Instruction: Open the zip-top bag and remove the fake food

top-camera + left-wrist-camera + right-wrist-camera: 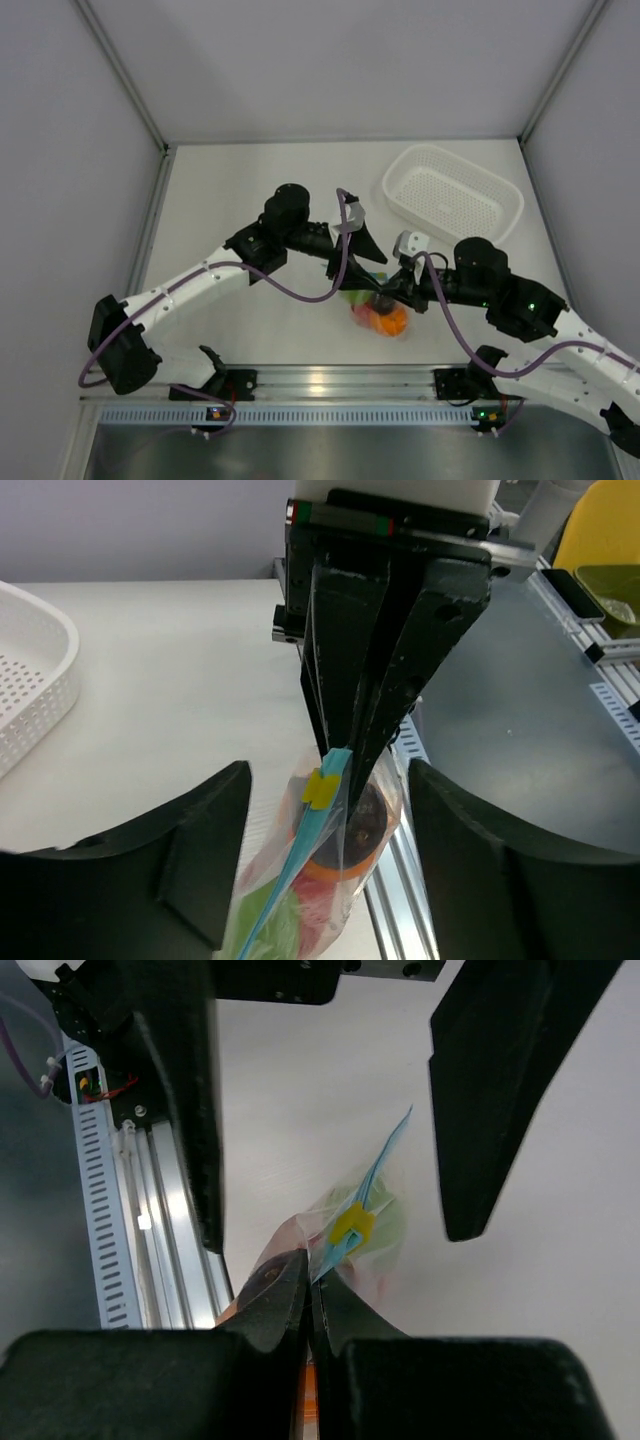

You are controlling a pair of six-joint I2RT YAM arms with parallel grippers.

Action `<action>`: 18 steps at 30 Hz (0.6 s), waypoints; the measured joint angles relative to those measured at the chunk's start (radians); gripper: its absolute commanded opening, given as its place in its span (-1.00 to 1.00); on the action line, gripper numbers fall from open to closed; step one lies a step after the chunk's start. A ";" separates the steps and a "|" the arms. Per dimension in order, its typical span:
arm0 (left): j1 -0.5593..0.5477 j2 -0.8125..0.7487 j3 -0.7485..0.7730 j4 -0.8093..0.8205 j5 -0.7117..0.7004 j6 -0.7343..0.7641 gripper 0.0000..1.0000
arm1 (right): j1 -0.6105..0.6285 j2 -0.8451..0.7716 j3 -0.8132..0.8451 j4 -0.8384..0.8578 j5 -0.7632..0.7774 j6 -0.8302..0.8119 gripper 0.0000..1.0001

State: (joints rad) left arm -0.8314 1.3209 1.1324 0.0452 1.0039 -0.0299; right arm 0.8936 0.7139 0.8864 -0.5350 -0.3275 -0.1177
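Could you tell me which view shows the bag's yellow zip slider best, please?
The right wrist view: the yellow slider sits unobstructed on the bag's blue zip strip, just beyond the right pincer, shut on that strip. The left wrist view shows it smaller, under that pincer's tips. In the top view it cannot be made out.
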 measured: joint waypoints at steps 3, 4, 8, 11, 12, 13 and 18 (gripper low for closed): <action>0.005 0.016 0.000 -0.014 0.018 0.015 0.02 | 0.000 0.002 0.006 -0.007 -0.004 -0.010 -1.00; 0.006 0.018 0.000 -0.017 0.023 0.017 -0.03 | 0.000 0.002 0.007 -0.008 -0.004 -0.013 -1.00; 0.012 0.018 0.000 -0.018 0.037 0.027 -0.45 | 0.000 0.012 0.011 -0.015 -0.002 -0.014 -1.00; 0.013 0.018 0.000 -0.020 0.047 0.030 -0.73 | 0.000 0.016 0.012 -0.018 0.001 -0.014 -1.00; 0.013 0.019 0.000 -0.020 0.051 0.031 -0.79 | 0.000 0.016 0.012 -0.018 0.004 -0.014 -1.00; 0.013 0.018 0.000 -0.021 0.054 0.031 -0.79 | 0.000 0.016 0.012 -0.018 0.006 -0.014 -1.00; 0.016 0.019 0.000 -0.022 0.060 0.033 -0.75 | 0.000 0.013 0.012 -0.018 0.034 -0.013 -1.00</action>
State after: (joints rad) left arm -0.8150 1.3396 1.1328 0.0235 1.0637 0.0029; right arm 0.8936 0.7273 0.8986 -0.5533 -0.2932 -0.1303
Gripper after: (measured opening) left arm 0.134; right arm 0.006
